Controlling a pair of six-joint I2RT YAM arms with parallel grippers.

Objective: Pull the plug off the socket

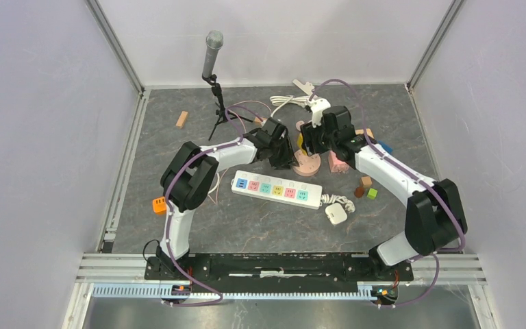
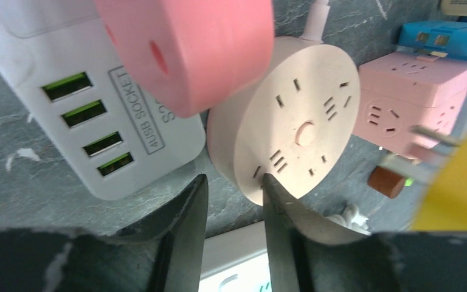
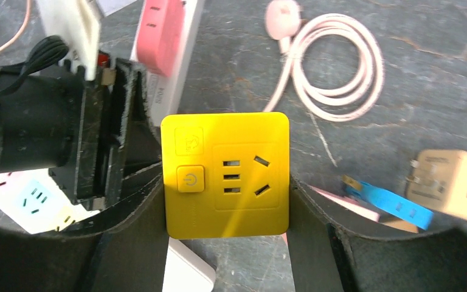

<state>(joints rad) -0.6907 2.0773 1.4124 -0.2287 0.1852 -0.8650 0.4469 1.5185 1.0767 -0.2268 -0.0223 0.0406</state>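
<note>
Right gripper (image 3: 226, 194) clamping yellow plug (image 3: 225, 152), prongs (image 2: 428, 131) hanging clear of round socket (image 2: 292, 121); left gripper (image 2: 231, 210) narrow, empty. I'm reckoning: lift away next.

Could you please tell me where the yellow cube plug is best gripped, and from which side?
Grip the yellow cube plug by its two flat sides, coming from its socket face, as the right gripper does: parallel walls seat the fingers squarely, and the prongs behind stay free.
</note>
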